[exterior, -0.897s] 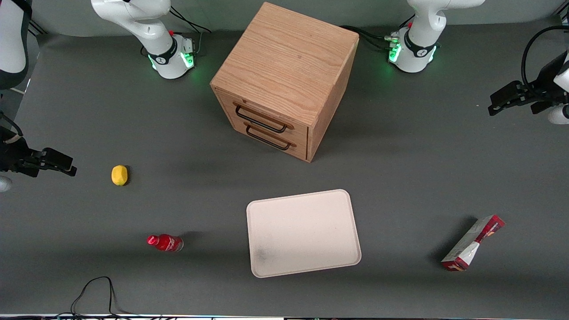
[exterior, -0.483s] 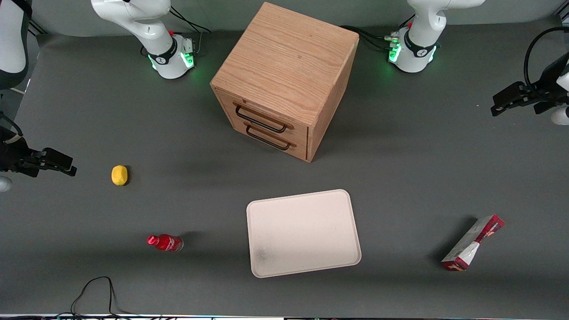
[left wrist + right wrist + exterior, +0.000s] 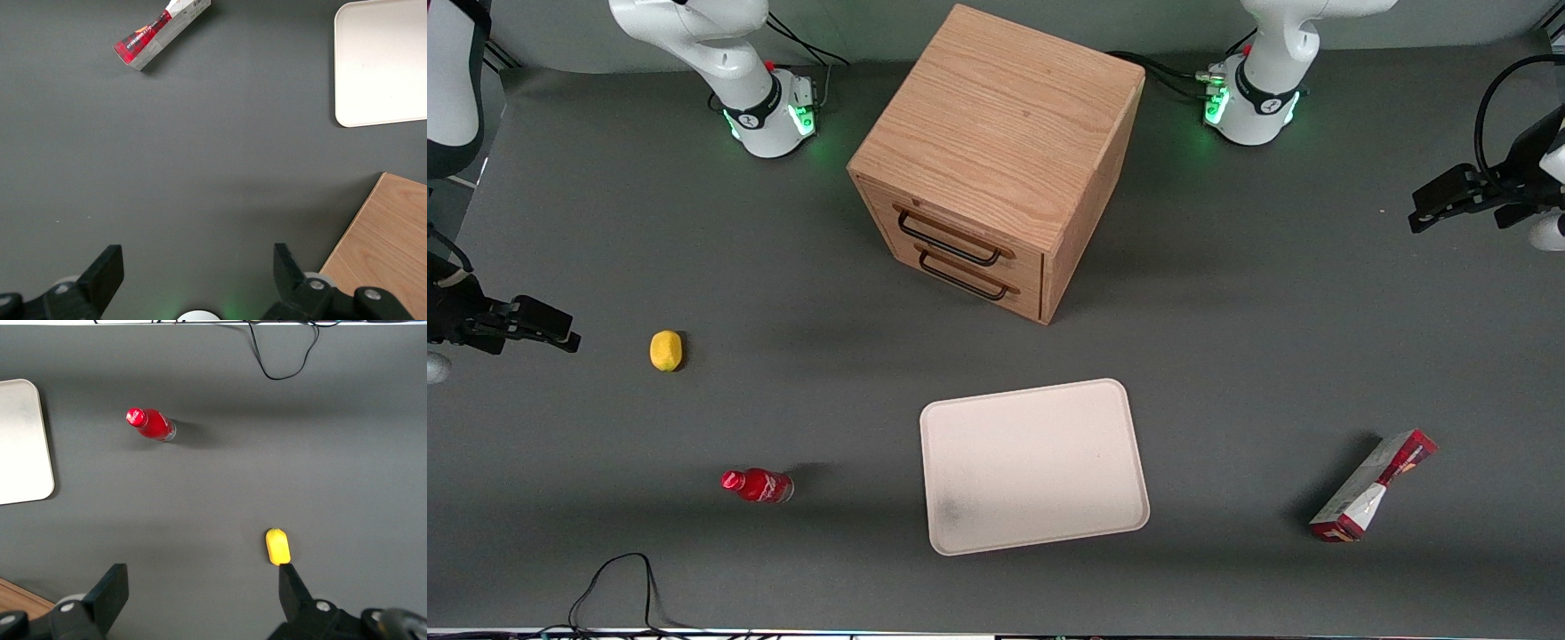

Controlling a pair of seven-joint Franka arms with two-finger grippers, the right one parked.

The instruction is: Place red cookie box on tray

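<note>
The red cookie box (image 3: 1375, 486) is a slim, long carton with red ends and edges and white-grey faces, lying at an angle on the grey worktop (image 3: 1227, 356), well apart from the cream-white tray (image 3: 1034, 464), toward the working arm's end. The gripper (image 3: 199, 277) hangs open and empty above bare worktop, well apart from the box.

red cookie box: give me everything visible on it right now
The red cookie box is a slim, long carton with red ends and edges and white-grey faces, looking like printed cardboard, apparently closed. It lies on the dark table, skewed to the table edges, toward the working arm's end, apart from the tray. Nothing touches it. The gripper hangs open, well clear of the box and farther from the front camera.
</note>
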